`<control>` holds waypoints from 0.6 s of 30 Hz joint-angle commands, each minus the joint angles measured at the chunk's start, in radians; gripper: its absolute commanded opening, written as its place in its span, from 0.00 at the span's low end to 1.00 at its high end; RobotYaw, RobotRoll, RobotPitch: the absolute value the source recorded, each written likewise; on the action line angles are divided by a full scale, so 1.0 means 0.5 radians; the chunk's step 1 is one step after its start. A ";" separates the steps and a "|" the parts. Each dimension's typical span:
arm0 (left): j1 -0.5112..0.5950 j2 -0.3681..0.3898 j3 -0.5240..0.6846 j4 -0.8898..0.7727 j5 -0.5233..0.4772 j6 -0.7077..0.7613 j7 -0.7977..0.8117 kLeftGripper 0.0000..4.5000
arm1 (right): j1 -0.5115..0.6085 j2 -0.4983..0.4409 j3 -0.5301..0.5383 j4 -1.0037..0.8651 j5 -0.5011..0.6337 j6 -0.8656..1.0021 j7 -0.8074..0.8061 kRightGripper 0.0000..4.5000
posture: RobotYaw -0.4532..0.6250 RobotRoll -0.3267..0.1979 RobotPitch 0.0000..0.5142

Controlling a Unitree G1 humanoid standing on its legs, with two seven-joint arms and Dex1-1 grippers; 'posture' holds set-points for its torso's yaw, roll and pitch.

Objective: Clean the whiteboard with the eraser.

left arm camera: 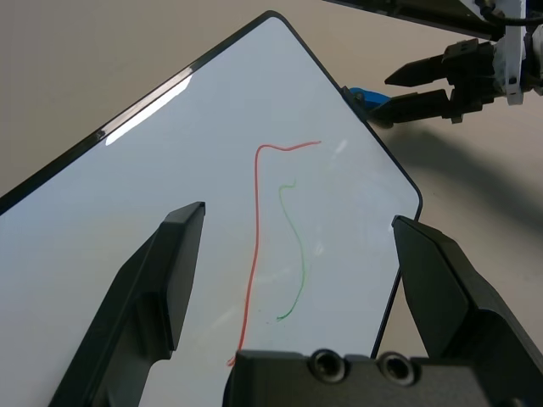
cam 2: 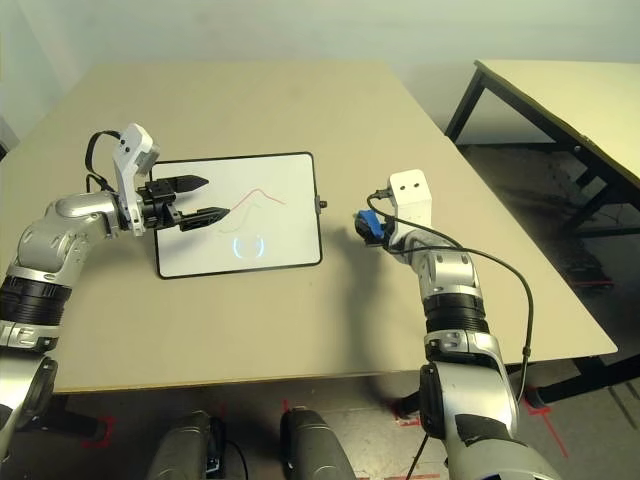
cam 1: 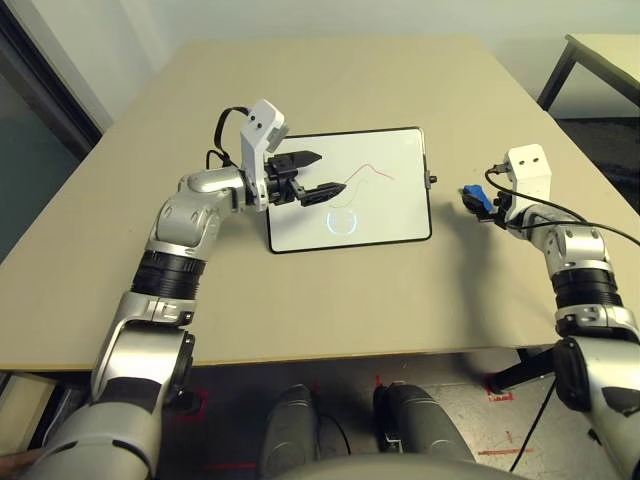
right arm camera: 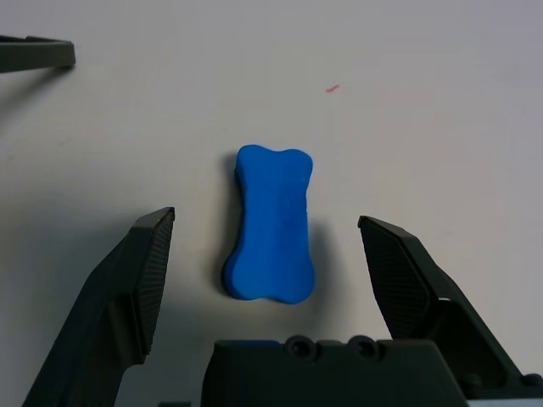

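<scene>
**On the table: board in the middle, eraser off to the right**

Over on the left side, the left gripper (cam 1: 320, 175) hangs above the whiteboard (cam 1: 390, 215), right over its left half, pointing across toward the right. Its two black fingers (left arm camera: 161, 280) are spread wide apart with nothing between them. In the left wrist view you look at a slant past those fingers across the glossy white surface.

Moving to the middle, the whiteboard lies flat on the tan table (cam 1: 330, 310), black frame all around, rounded corners, and a little black knob (cam 1: 431, 180) sticking out of its right edge. A thin red line (cam 1: 372, 170) squiggles across the upper middle of it. The left wrist view also shows a thinner green line (left arm camera: 293, 254) just beside the red one. A ring-shaped light reflection (cam 1: 342, 220) sits on the lower part of the board.

Further right, the eraser (right arm camera: 271, 222) lies on the table, off the board, near its right edge but apart from it. It's a small bright blue piece with a bone-like shape. The right gripper (right arm camera: 267, 254) sits right over it, fingers open wide on either side, not touching it.

Far right in the background stands a second table (cam 2: 560, 90).
</scene>
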 commanded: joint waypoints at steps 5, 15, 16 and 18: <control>0.036 -0.004 -0.009 -0.099 0.001 0.072 0.003 1.00 | -0.076 0.008 0.015 0.183 -0.032 -0.086 -0.021 1.00 | 0.38 0.62 0.20; 0.147 0.037 0.016 -0.342 -0.045 0.249 0.021 1.00 | -0.061 -0.014 0.002 0.135 -0.029 -0.065 -0.034 0.91 | 0.39 0.62 0.31; 0.155 0.042 0.017 -0.354 -0.047 0.260 0.021 1.00 | -0.065 -0.012 0.001 0.129 -0.026 -0.066 -0.037 0.86 | 0.39 0.62 0.31; 0.169 0.048 0.019 -0.378 -0.053 0.280 0.024 1.00 | -0.074 -0.005 -0.001 0.119 -0.023 -0.071 -0.041 0.72 | 0.39 0.62 0.32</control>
